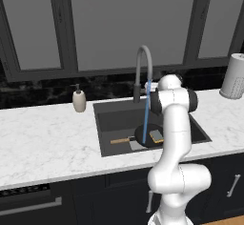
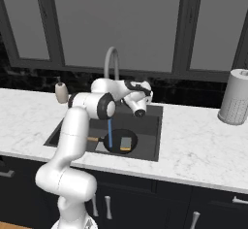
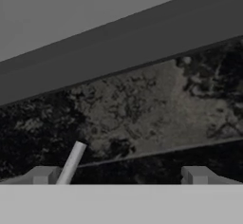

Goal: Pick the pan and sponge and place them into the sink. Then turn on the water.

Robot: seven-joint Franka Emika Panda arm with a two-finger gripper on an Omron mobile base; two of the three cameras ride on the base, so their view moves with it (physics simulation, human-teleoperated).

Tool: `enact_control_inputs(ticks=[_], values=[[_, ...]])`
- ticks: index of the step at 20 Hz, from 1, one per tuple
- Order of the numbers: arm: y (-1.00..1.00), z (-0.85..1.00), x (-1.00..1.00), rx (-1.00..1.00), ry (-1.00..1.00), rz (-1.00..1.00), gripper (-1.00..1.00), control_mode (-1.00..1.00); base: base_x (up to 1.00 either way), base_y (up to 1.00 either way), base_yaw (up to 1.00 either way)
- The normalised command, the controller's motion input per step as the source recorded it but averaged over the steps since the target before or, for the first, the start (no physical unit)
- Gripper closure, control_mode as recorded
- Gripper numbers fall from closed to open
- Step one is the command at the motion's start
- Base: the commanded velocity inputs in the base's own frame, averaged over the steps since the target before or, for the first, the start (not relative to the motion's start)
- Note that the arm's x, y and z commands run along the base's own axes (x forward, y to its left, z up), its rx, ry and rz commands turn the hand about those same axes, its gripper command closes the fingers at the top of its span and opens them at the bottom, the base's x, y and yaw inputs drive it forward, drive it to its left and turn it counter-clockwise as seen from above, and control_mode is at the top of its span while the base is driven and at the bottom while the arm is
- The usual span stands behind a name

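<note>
One white arm bends forward over the dark grey rectangular sink (image 2: 145, 126), its gripper (image 3: 118, 175) spread wide and empty, facing the black backsplash. Below, the round black frying pan (image 2: 114, 143) lies in the basin carrying the small yellow sponge (image 2: 126, 143), under the thin blue water stream (image 1: 146, 119).

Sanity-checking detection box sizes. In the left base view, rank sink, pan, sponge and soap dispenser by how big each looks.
1. sink, by far the largest.
2. pan, handle included; the arm covers part of it.
3. soap dispenser.
4. sponge, smallest, lying in the pan.

The dispenser stands slightly farther back, so its gap to the pan may be overstated.
</note>
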Motion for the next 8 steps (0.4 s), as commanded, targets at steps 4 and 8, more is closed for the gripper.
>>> enact_control_inputs(ticks=[4, 8], values=[[-0.76, 0.00, 0.00, 0.01, 0.00, 0.00, -1.00, -1.00, 0.00, 0.00, 0.00], [-0.48, 0.00, 0.00, 0.00, 0.00, 0.00, -1.00, -1.00, 0.00, 0.00, 0.00]])
